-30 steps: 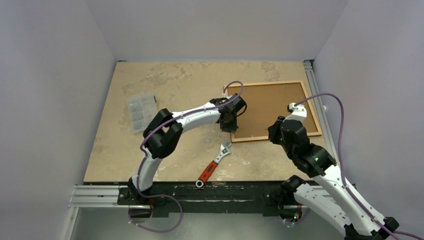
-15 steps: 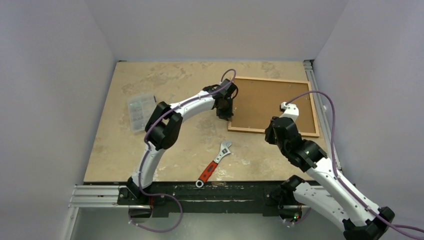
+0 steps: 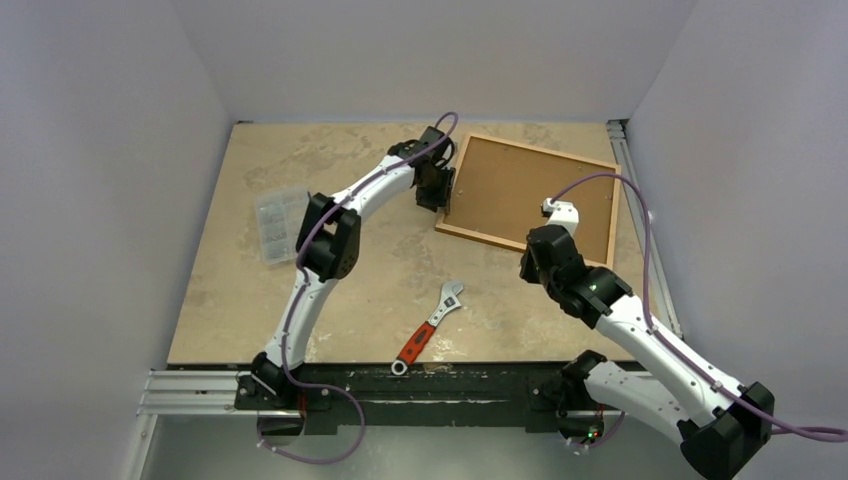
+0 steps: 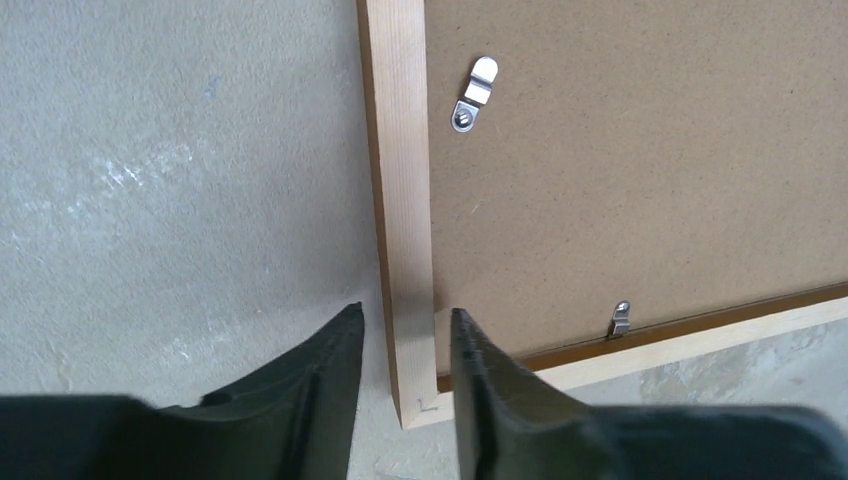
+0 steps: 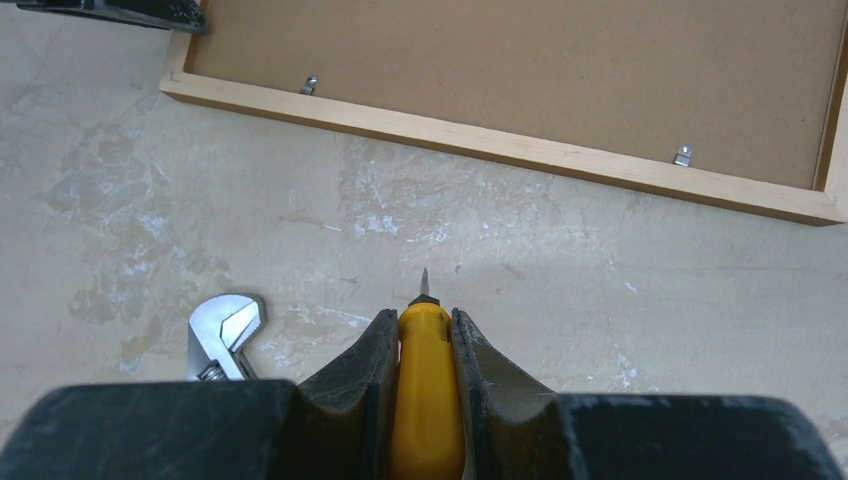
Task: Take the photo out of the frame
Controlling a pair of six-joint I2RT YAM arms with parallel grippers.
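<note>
Photo not in view: the frame [image 4: 400, 180] lies face down at the far right of the worktop [image 3: 330, 290]. Its cork-brown backing board [image 3: 530, 195] is uppermost and seated inside the border, so the print is judged to sit beneath it, not yet removed. Progress is early: the board is in place, and small bright metal tabs [image 5: 683, 155] along the inner edge overlap it; whether any is turned clear cannot be told. What remains, by this reading, is to free the tabs, lift the board out and draw out the print. Left fingers [image 4: 325, 375] stand apart astride the frame's side rail near a corner, a sliver of gap on each side, gripping nothing. Right fingers [image 5: 372, 375] are clamped on a yellow-handled tool [image 5: 428, 400] with a thin metal point, held over bare worktop short of the frame's near rail. Materials: pale, straight-grained wooden rails, flat and square-edged, butted at the corner; matte, finely speckled fibreboard; a mottled beige, stone-like worktop. A red-handled adjustable wrench [image 3: 428, 328] and a clear compartment box [image 3: 280, 222] lie apart from the frame.
</note>
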